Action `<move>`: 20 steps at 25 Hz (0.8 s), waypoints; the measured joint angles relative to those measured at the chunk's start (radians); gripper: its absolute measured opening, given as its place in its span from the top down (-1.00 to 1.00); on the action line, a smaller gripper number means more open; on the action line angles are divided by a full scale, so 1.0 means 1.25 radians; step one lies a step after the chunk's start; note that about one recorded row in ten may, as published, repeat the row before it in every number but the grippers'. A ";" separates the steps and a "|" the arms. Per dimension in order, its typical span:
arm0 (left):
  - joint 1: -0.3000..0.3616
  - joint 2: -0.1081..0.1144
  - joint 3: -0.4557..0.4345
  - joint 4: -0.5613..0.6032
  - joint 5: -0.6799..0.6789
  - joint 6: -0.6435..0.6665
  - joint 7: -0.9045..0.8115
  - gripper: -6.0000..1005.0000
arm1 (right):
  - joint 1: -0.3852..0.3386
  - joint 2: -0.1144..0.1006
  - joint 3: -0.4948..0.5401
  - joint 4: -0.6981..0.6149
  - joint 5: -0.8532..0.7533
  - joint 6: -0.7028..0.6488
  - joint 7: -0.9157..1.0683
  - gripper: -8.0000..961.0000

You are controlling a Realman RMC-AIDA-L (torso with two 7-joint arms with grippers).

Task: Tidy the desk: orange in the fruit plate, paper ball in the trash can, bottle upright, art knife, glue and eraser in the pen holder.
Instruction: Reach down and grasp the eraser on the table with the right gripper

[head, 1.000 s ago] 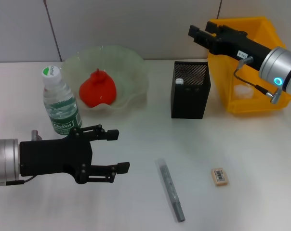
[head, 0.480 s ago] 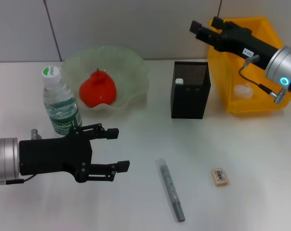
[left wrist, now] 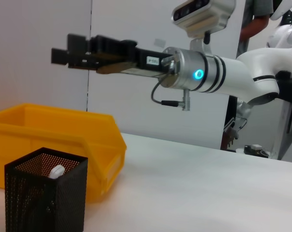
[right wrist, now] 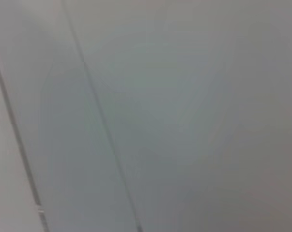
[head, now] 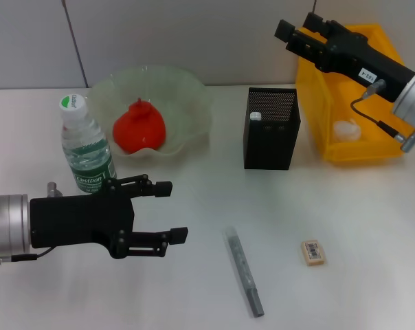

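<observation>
Robotics laboratory or test room: a plain white counter (head: 372, 289) set against bare grey wall panels (head: 194, 34), a yellow parts bin (head: 383, 148) serving as trash can, a second white robot (left wrist: 281, 63) standing behind, and staged desk props such as a mesh pen holder (head: 271, 141).

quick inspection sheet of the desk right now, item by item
surface: white table, no spills seen
job's things: orange in fruit plate; bottle upright; paper ball in yellow bin; white-capped item in pen holder; art knife and eraser lie loose on table
clutter: nothing seen
grippers: left gripper open, low near bottle; right gripper raised over bin
cables: thin black cable on right wrist
surroundings: grey wall panels
</observation>
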 joint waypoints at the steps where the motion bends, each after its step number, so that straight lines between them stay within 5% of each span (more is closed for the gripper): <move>1: -0.001 0.000 0.000 0.000 0.000 0.001 0.000 -0.69 | -0.004 0.000 0.000 0.003 0.000 -0.017 0.001 -0.72; 14: 0.003 0.000 0.000 0.000 -0.013 0.011 0.004 -0.69 | -0.080 -0.009 0.001 0.059 0.000 -0.255 0.020 -0.72; 20: 0.005 0.000 0.000 0.000 -0.013 0.018 0.003 -0.69 | -0.109 -0.038 -0.008 0.076 -0.027 -0.367 0.031 -0.72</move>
